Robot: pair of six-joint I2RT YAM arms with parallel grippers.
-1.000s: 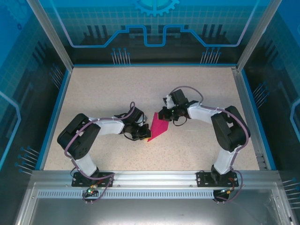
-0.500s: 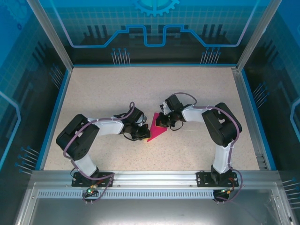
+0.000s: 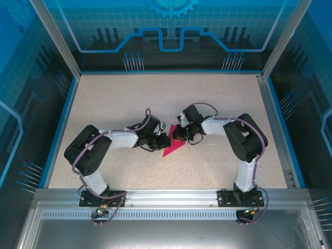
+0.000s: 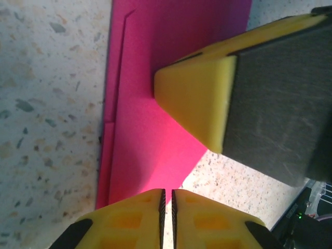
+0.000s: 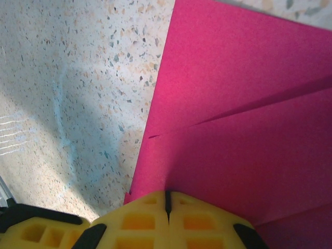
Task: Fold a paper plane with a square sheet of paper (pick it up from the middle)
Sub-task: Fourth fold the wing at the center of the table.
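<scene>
The right claw (image 5: 166, 197) is clenched, folded paper (image 5: 244, 93) just ahead. The left claw (image 4: 167, 194) looks all but clenched.

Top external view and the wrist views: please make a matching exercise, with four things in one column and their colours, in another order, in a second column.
Things:
1. folded paper
2. table top
3. fingers of the right gripper
4. table border

Colours:
a. yellow
b. blue
c. magenta-pink
d. speckled beige

Pairs: 1-c; 2-d; 3-a; 4-b
</scene>
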